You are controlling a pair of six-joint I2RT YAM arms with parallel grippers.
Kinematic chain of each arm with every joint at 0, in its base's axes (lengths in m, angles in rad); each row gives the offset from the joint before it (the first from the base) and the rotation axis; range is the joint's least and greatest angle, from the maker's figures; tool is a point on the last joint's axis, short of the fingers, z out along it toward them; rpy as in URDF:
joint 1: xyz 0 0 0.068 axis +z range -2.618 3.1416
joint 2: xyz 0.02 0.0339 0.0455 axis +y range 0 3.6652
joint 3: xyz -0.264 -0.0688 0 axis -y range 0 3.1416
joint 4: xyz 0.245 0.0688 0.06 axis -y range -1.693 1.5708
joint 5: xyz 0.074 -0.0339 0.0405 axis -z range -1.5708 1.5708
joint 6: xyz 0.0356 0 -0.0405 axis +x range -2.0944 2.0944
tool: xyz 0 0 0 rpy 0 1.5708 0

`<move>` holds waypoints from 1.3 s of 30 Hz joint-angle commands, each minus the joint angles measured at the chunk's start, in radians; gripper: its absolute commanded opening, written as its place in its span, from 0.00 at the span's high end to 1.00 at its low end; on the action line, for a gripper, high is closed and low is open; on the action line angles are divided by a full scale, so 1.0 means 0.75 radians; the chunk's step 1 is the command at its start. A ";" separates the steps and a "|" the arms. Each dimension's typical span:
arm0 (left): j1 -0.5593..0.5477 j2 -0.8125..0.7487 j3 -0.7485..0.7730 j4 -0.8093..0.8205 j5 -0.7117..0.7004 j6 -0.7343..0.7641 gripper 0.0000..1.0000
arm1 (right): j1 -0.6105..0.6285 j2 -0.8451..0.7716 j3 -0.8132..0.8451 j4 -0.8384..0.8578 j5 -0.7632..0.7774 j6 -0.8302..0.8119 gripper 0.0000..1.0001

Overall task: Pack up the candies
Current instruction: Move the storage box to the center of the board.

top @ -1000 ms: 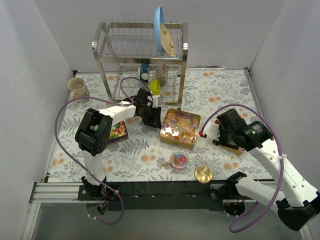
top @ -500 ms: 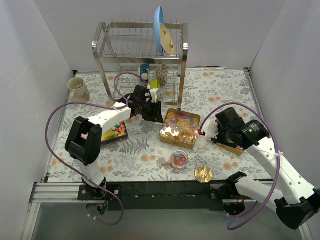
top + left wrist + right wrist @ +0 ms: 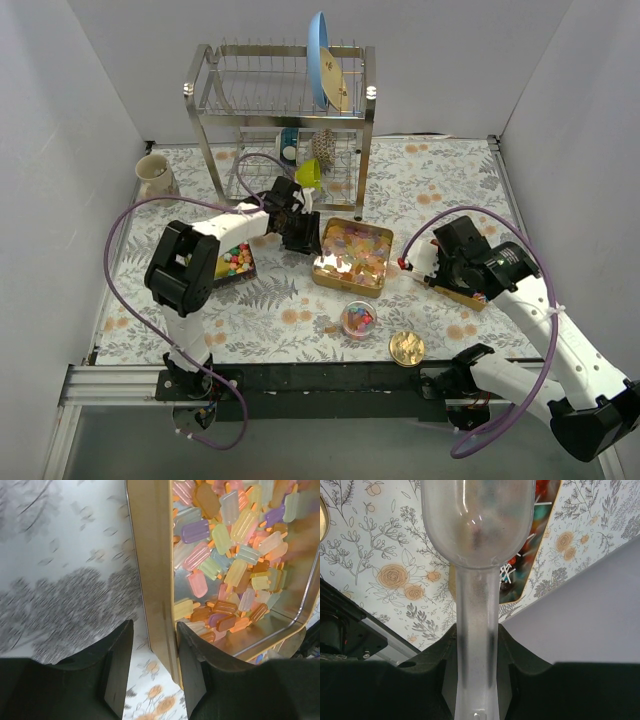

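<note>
Starting far left of the gold tin (image 3: 346, 288), a cream mug (image 3: 155, 175) stands by the side wall, well apart from it. Nearer, just left of the tin, a dark tray (image 3: 252, 274) holds bright multicoloured candies (image 3: 236, 258). Behind the tin rises a wire dish rack (image 3: 288, 119) with a blue plate (image 3: 318, 60) upright on top and a yellow-green bowl (image 3: 308, 172) under it. The left pincer (image 3: 303, 232) sits at the tin's left wall, its fingers (image 3: 117, 675) straddling that wall. The inner one lies against the metal and a sliver of cloth shows beside the outer, so I cannot tell whether it truly pinches. Pastel lolly-shaped candies fill the tin, just beyond the inner finger. In front of the tin stand a small glass bowl (image 3: 342, 322) of mixed candies and, further right, a round gold lid (image 3: 406, 347). Just right of the tin, the right pincer (image 3: 476, 640) is pressed onto the handle of a clear scoop (image 3: 475, 525) whose bowl looks empty. A second tin (image 3: 470, 301) with red, white and blue pieces lies under that arm.
</note>
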 commanded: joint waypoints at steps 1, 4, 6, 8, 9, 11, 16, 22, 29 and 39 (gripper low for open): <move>0.133 -0.195 -0.103 -0.110 -0.083 0.020 0.61 | -0.009 -0.026 -0.021 0.053 -0.024 -0.005 0.99; 0.231 -0.269 -0.200 -0.141 -0.088 0.024 0.62 | -0.011 -0.018 -0.023 0.072 -0.036 -0.015 0.99; 0.288 -0.300 -0.253 -0.153 -0.088 0.040 0.62 | -0.013 0.003 -0.021 0.086 -0.044 -0.019 0.99; 0.301 -0.340 -0.263 -0.155 -0.116 0.069 0.62 | -0.015 0.027 -0.007 0.108 -0.059 -0.025 0.99; 0.301 -0.357 -0.239 -0.155 -0.118 0.100 0.62 | -0.017 0.035 0.001 0.115 -0.063 -0.025 0.99; 0.297 -0.412 -0.198 -0.129 -0.092 0.120 0.60 | -0.022 0.062 0.034 0.127 -0.071 -0.027 0.99; 0.142 -0.504 -0.061 -0.033 -0.016 0.247 0.60 | -0.073 0.097 0.083 0.176 -0.071 0.007 0.99; -0.122 -0.413 0.021 0.076 0.101 0.282 0.59 | -0.346 0.089 0.077 0.213 -0.051 0.077 0.99; -0.400 -0.106 0.276 0.192 0.033 0.145 0.59 | -0.856 0.085 0.079 0.286 -0.030 0.153 0.99; -0.664 0.397 0.755 0.231 -0.245 0.024 0.56 | -1.089 0.085 0.128 0.223 -0.102 0.089 0.99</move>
